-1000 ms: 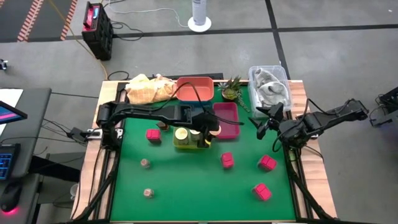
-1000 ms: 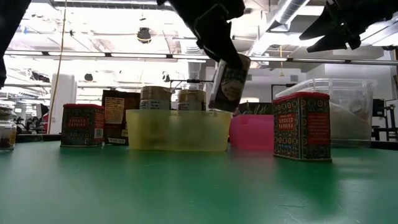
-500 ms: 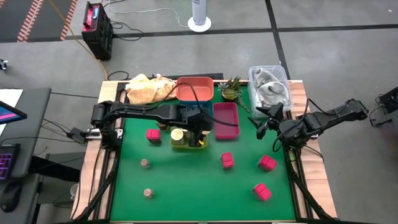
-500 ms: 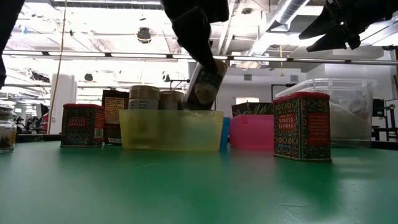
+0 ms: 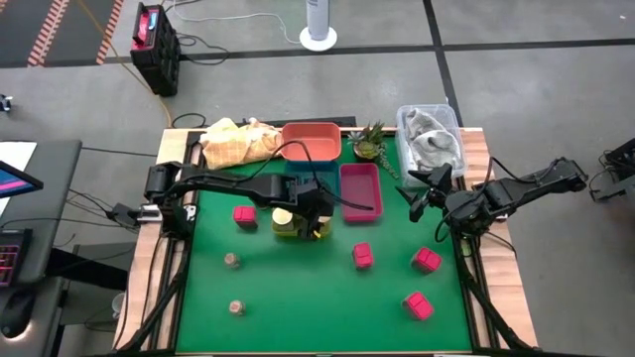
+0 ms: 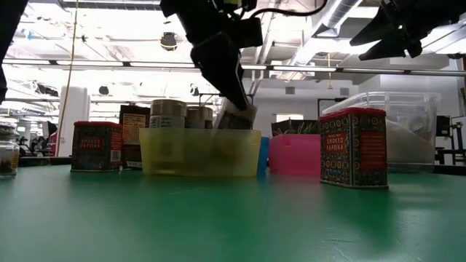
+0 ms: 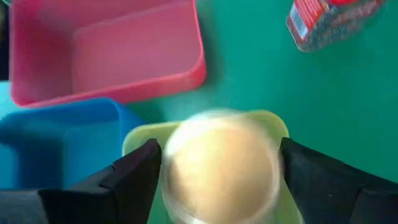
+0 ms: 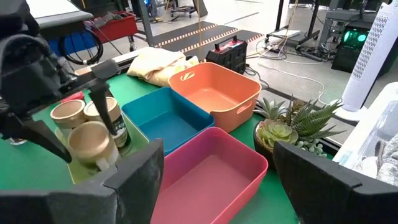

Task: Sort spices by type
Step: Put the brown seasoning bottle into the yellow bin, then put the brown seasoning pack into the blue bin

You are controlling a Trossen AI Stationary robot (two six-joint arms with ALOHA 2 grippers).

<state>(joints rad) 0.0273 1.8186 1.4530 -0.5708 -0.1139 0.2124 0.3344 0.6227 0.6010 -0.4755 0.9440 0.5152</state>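
Left gripper (image 8: 99, 134) releasing a cream-topped jar (image 7: 219, 163) into the yellow tray (image 6: 200, 151) beside two matching jars; right gripper (image 5: 425, 196) idles spread, pink tins (image 5: 362, 255) unsorted.

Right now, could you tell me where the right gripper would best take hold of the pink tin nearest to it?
Probably from straight above, closing the right gripper across two opposite flat sides of the pink tin. It is boxy and stands clear of the other tins on bare green mat, so there is room either side.
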